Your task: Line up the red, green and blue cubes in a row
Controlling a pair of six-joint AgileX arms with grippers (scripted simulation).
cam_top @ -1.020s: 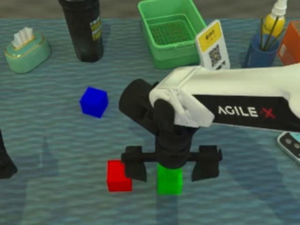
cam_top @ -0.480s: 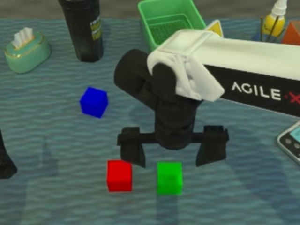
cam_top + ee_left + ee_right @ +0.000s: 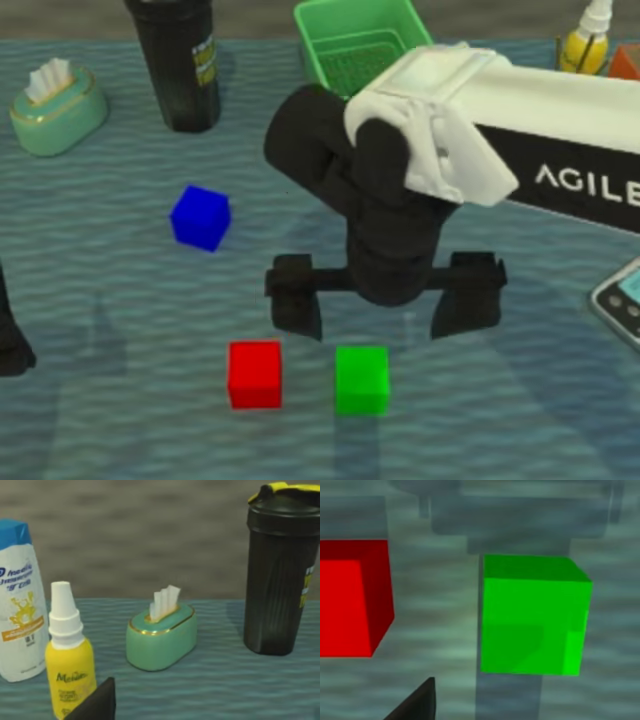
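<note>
Red cube (image 3: 254,374), green cube (image 3: 361,379), blue cube (image 3: 201,217): plain, smooth, matt. Table (image 3: 120,300) looks like rough, wavy cloth. Black cup (image 3: 280,570) looks like shiny plastic w/ fine ridges.

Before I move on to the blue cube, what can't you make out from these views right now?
- Left claw: out of frame; the top view shows only a dark sliver of that arm at its left edge.
- Green basket: partly hidden in the top view by the right arm.
- Red cube: cut off by the right wrist view's edge.
- Blue cube: visible only in the top view.
</note>
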